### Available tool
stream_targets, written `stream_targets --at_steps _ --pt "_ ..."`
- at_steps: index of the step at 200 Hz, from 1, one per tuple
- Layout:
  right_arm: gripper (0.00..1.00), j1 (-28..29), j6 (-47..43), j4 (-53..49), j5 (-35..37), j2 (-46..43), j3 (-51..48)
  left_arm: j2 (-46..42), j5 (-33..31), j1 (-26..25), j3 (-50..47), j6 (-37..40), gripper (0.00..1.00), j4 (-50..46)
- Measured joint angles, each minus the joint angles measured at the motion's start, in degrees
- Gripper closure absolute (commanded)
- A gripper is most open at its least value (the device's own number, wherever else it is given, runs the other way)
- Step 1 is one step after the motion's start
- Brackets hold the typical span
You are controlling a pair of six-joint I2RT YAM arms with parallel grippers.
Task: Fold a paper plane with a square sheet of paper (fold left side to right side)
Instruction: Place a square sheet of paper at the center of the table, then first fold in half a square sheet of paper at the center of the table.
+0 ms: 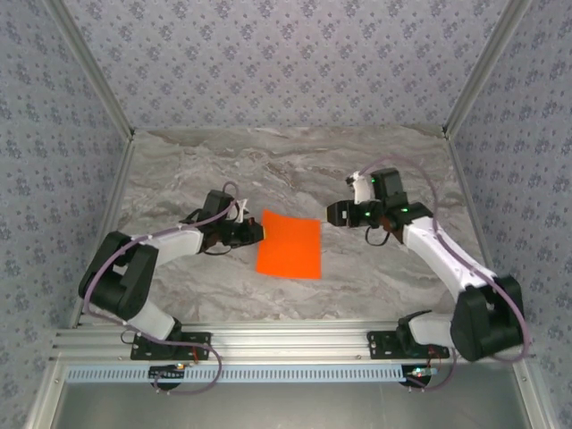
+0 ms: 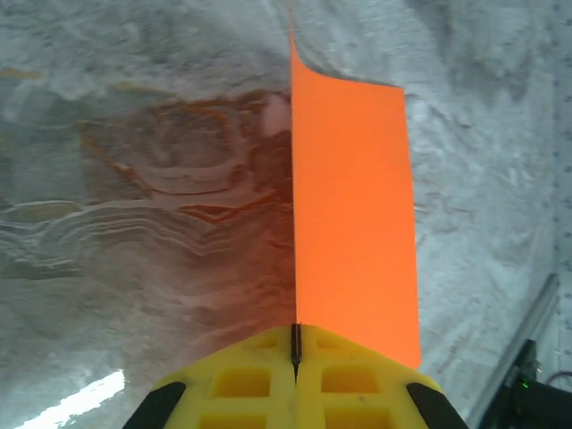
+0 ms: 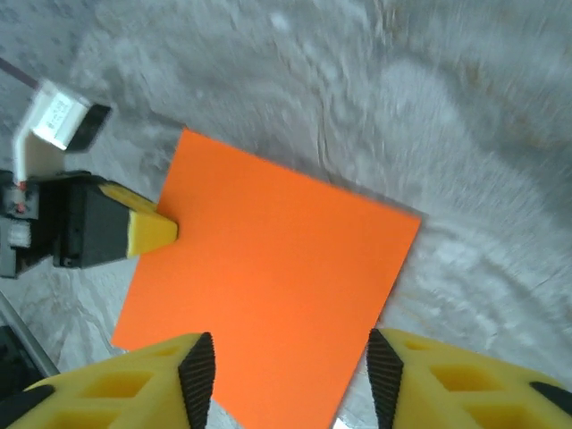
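The square sheet of paper [image 1: 288, 246] is bright orange-red, unfolded, and sits mid-table between the two arms. My left gripper [image 1: 259, 231] is shut on the middle of its left edge. In the left wrist view the yellow jaws [image 2: 296, 344] meet on the thin edge and the sheet [image 2: 353, 214] stretches away from them, its held side slightly raised. My right gripper [image 1: 331, 213] hovers open just past the sheet's upper right corner. In the right wrist view the sheet [image 3: 268, 277] shows between its spread pads [image 3: 198, 375], with the left gripper's yellow tip [image 3: 152, 231] on the far edge. A paper plane is out of view.
The grey marbled tabletop [image 1: 295, 165] is bare behind and around the sheet. Patterned walls and slanted aluminium posts [image 1: 469, 85] close in the sides and back. An aluminium rail [image 1: 286, 344] carrying both arm bases runs along the near edge.
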Motion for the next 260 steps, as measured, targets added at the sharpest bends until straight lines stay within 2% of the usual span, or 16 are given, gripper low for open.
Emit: stream_targets --at_steps 8,30,52,67,104,139,163,194,216,242,260 --pt "0.72 1.3 1.9 2.1 0.2 3.2 -0.8 0.9 -0.8 0.0 0.6 -0.1 1.0 -0.3" --pt "0.8 4.4 6.9 5.9 1.1 10.6 -1.4 1.6 -2.3 0.0 2.5 0.0 1.0 -1.2" --pt "0.81 6.2 10.0 8.3 2.1 16.5 -1.4 1.5 -3.0 0.0 3.5 0.0 1.0 -1.3" --pt "0.81 6.5 11.4 9.3 2.5 19.5 -1.4 1.4 -3.0 0.0 3.8 0.0 0.96 -2.0" --pt "0.81 7.4 12.9 9.3 3.7 23.4 -0.9 1.0 -1.2 0.0 4.6 -0.7 0.75 -2.8" --pt "0.81 7.9 13.5 9.5 4.6 23.6 -0.6 0.9 2.4 -1.0 5.9 -3.9 0.5 0.2" --pt "0.8 7.7 13.9 11.1 4.0 23.5 -1.4 1.4 4.6 -3.1 7.7 -6.5 0.43 3.7" --pt "0.78 6.4 14.9 13.9 1.6 22.6 -3.4 5.4 6.1 -5.6 11.0 -9.0 0.42 8.4" --pt "0.72 4.8 15.1 14.4 -0.2 21.4 -3.7 8.6 6.3 -6.8 12.7 -10.0 0.46 9.7" --pt "0.6 2.2 15.8 15.4 -1.8 17.4 -3.8 11.2 6.2 -7.3 13.5 -11.0 0.6 10.3" --pt "0.55 0.9 17.1 17.6 -3.2 14.4 -4.2 11.9 6.0 -7.3 13.5 -11.7 0.72 10.9"
